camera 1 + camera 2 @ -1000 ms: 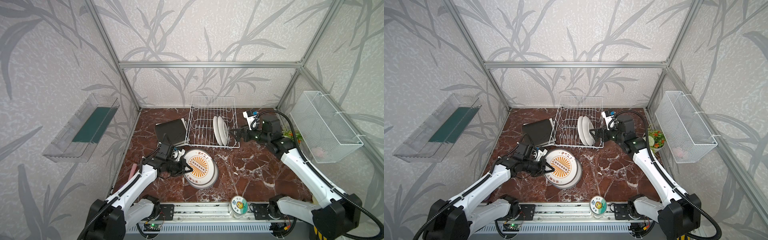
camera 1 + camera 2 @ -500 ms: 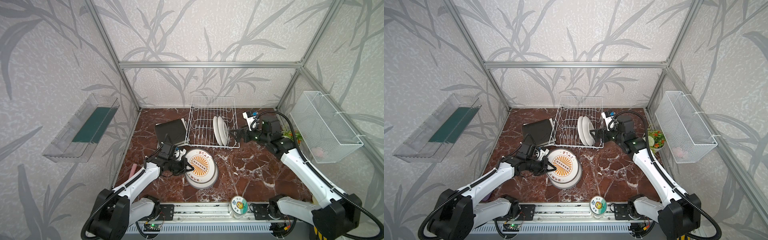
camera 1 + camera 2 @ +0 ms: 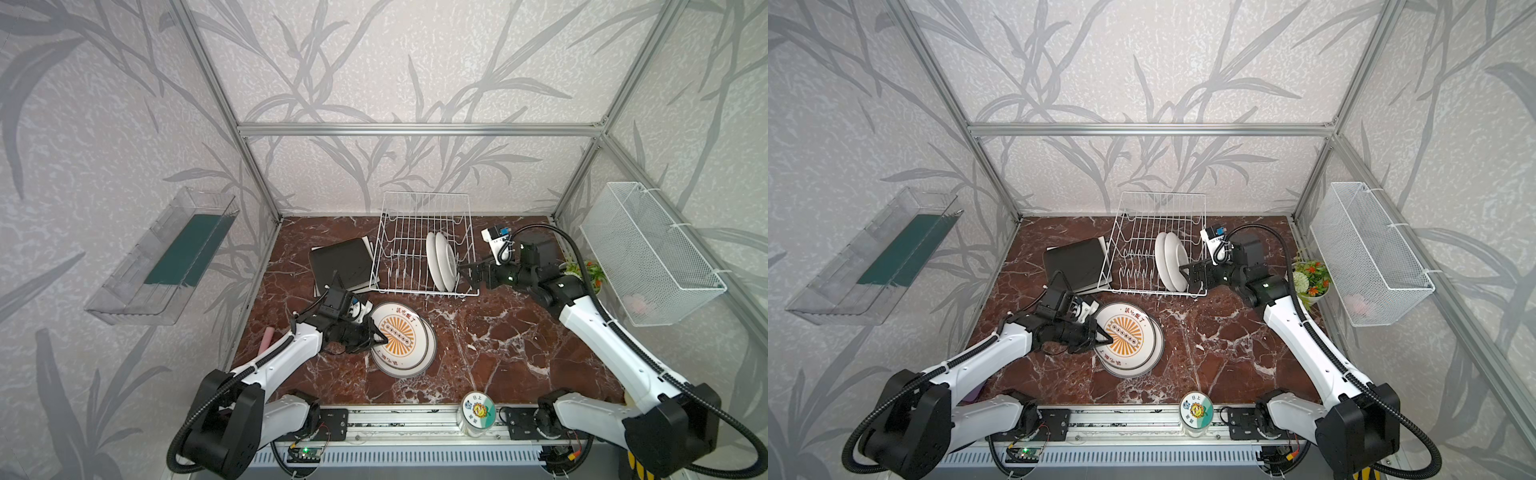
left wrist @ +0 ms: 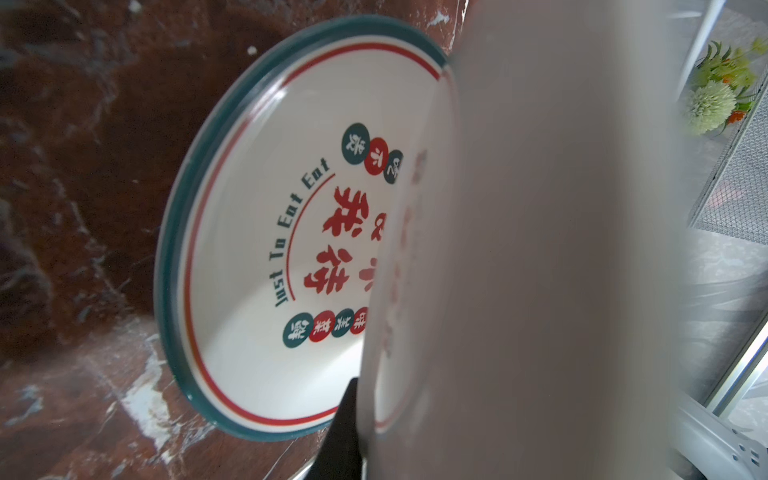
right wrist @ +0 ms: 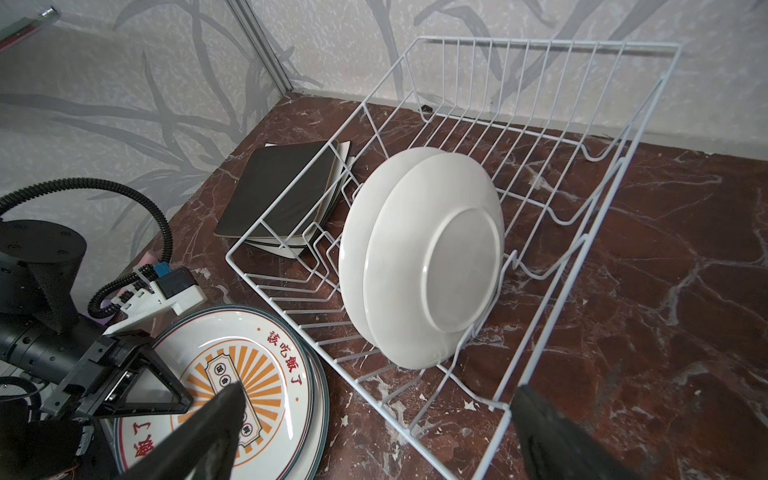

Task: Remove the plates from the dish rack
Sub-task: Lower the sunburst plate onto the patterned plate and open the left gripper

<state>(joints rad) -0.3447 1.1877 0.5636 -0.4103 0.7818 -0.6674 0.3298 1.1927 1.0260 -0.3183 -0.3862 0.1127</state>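
Rack: white wire dish rack [image 3: 405,249] sits back-centre on the red-brown marble worktop [image 3: 498,340], close to the rear wall; its left slots are bare.
In rack: two round white plates [image 3: 442,262] stand upright and close together in the right-hand slots, undersides twd the right arm.
Off rack, left: black square plate [image 3: 343,266] lies flat on top of the cream square plates [image 5: 343,158], of which only edges show. This stack is just beside the rack's left side.
Off rack, front: round white plate w/ orange sunburst face [image 3: 401,332] is tilted, left side raised, over a round white plate w/ green rim [image 4: 249,228], shifted off-centre. The pair is near the rack's front-left corner.
Open room: wide bare worktop btwn the round stack and the right arm; bare strip in front of the stack too.
Edges: round jar w/ flower-sticker lid [image 3: 478,409] at the front edge; small pot of flowers [image 3: 582,270] at the right edge. White mesh basket [image 3: 648,257] hangs on the right wall, clear plastic tray [image 3: 162,257] on the left wall.
Left jaws: at the sunburst plate's left rim, one finger over its face and a black finger [image 4: 343,428] along its blurred underside. Gap is narrow; can't tell if clamped or let go.
Right jaws: spread wide, empty, hovering off the rack's front-right corner and pointed at the upright plates, clear of them. Contact w/ rack wire: can't tell.
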